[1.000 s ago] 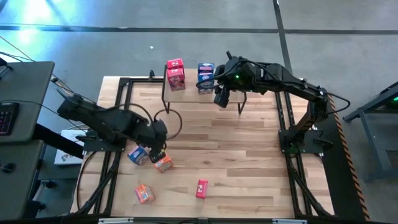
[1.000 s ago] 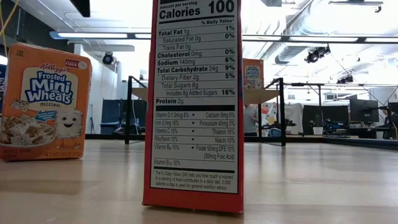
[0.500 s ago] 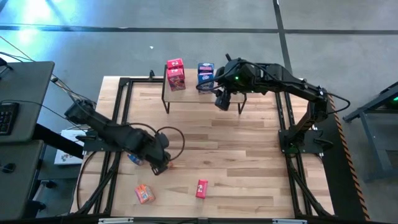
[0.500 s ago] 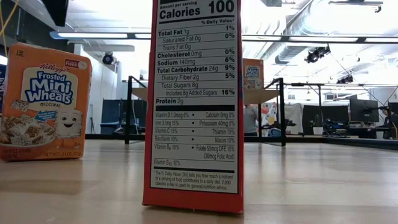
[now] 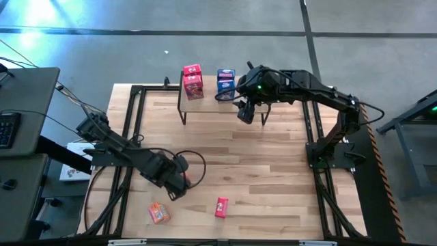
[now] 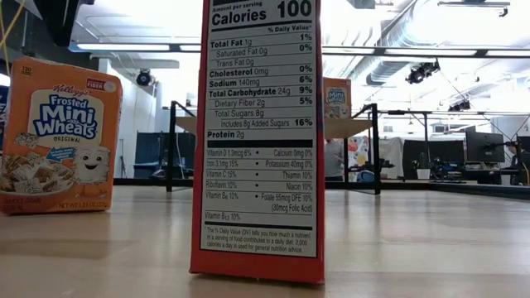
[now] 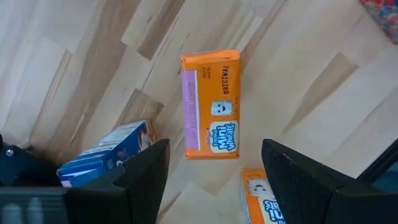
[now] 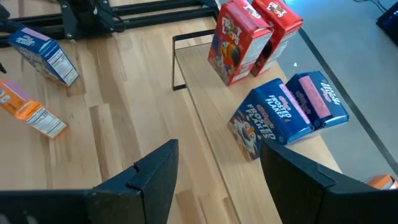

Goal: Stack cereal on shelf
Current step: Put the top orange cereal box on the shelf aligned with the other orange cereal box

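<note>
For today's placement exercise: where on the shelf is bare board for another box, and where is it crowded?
Shelf: the board stretch beside the red boxes and the blue boxes, toward the table, is bare. The far edge, where those four stand close together, is crowded.

Bench (image 5: pixel 259 178) is presenting as pale jointed wood planks, smooth with a low satin sheen. Ahead of the left jaws, an orange cereal box (image 7: pixel 211 104) is showing printed cardboard, faintly glossy, with a blue cereal box (image 7: pixel 109 152) of like card just beside those jaws. Beyond the right jaws, the shelf (image 8: pixel 214 134) is showing a light wooden top on thin black matt metal legs, carrying red cereal boxes (image 8: pixel 239 40) in glossy printed card. Both pairs of jaws are appearing as matt black plastic.
</note>
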{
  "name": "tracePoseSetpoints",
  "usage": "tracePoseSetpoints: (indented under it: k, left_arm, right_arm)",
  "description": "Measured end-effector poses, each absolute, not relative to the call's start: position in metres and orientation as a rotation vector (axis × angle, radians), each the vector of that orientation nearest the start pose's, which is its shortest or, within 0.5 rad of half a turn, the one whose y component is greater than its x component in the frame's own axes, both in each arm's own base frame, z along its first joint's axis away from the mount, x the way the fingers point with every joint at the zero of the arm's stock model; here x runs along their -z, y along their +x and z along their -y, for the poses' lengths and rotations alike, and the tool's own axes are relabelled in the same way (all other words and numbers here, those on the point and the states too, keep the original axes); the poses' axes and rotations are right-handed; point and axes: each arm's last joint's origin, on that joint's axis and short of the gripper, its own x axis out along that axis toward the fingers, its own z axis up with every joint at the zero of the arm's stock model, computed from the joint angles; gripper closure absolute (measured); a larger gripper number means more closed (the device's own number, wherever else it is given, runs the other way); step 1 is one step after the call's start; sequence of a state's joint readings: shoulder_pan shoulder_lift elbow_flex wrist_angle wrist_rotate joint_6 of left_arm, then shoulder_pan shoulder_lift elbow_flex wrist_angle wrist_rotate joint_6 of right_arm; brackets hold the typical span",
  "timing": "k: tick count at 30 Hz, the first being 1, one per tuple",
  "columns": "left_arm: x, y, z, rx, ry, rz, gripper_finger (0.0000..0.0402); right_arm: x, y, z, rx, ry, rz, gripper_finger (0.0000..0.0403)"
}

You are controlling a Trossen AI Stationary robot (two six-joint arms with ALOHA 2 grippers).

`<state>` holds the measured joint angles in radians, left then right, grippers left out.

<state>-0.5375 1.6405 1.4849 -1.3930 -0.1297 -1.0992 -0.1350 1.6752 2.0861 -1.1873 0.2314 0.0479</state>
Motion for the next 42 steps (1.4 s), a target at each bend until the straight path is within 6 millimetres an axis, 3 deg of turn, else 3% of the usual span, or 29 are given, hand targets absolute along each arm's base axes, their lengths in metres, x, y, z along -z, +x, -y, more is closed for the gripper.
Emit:
tracePoseSetpoints:
  k: [9, 17, 29, 35, 42]
  left_arm:
    - [-0.277, 0.259, 0.151, -0.501, -0.365, -1.456, 0.0155]
    - [-0.254, 0.253, 0.148, -0.528, -0.366, -1.498, 0.0155]
    - [-0.249, 0.256, 0.150, -0.474, -0.369, -1.469, 0.0157]
    - [-0.231, 0.253, 0.149, -0.460, -0.388, -1.510, 0.0173]
    - [-0.229, 0.255, 0.150, -0.426, -0.393, -1.489, 0.0209]
  right_arm:
    - [-0.452, 0.315, 0.036, 0.327, -0.010, -0.772, 0.0185]
    - [-0.452, 0.315, 0.027, 0.302, -0.023, -0.772, 0.0185]
    - [-0.452, 0.315, 0.027, 0.301, -0.025, -0.772, 0.0185]
    - [-0.452, 0.315, 0.027, 0.301, -0.024, -0.771, 0.0185]
    - [-0.452, 0.315, 0.027, 0.302, -0.024, -0.771, 0.0185]
